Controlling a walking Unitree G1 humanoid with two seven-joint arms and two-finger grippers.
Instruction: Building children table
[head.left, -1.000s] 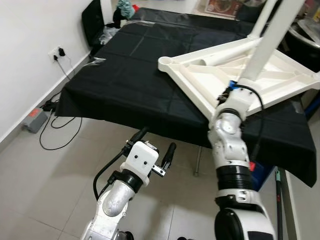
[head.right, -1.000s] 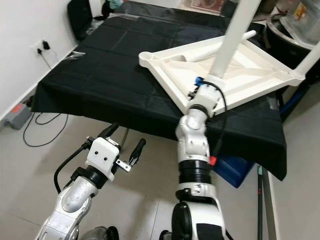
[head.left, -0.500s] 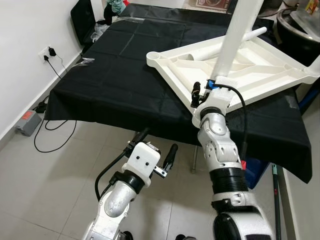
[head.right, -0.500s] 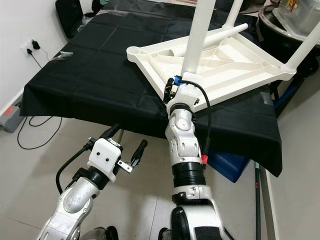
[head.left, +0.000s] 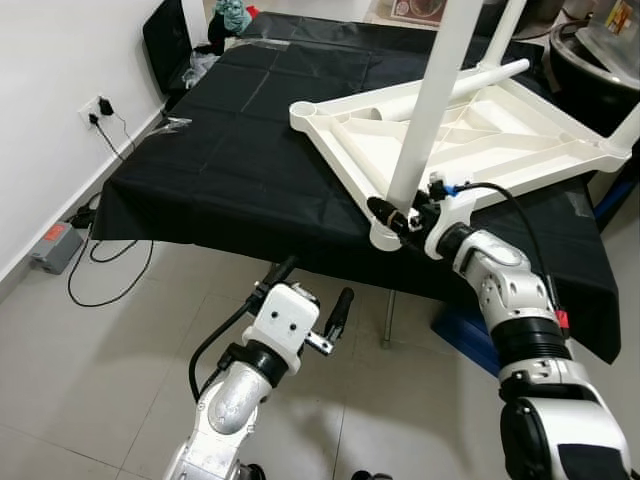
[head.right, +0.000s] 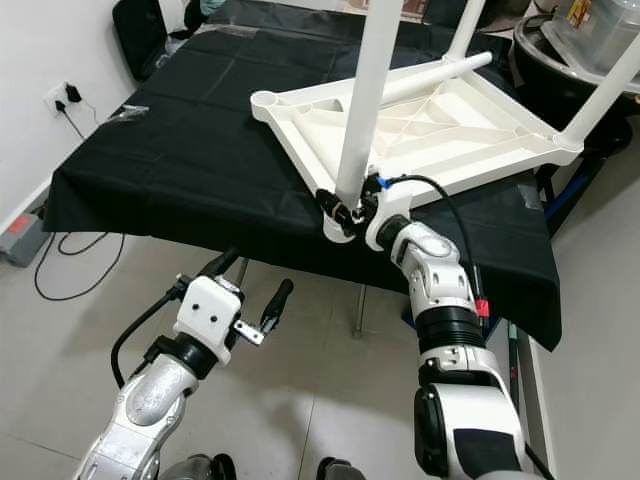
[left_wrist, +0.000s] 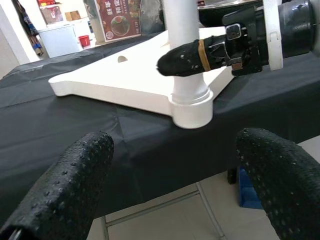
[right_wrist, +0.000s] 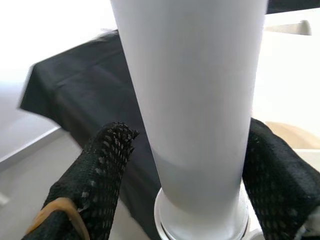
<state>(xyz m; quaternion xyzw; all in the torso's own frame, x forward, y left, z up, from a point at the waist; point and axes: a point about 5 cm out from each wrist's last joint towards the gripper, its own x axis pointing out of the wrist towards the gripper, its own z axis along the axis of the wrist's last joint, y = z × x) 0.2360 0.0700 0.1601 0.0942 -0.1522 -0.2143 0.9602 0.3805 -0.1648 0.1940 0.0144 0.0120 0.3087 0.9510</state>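
At the tabletop (head.left: 520, 130) corner, my right gripper (head.left: 400, 215) is open around the leg (head.left: 425, 110); left gripper (head.left: 310, 290) gapes idle. Any slip could cock it in the socket.

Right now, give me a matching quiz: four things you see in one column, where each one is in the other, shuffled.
1. right gripper
2. left gripper
3. white tabletop
4. wall socket

A. upside down on the black cloth
B. on the wall at the robot's left
C. around the base of the white leg
D. open, below the table edge

Pairs: 1-C, 2-D, 3-A, 4-B
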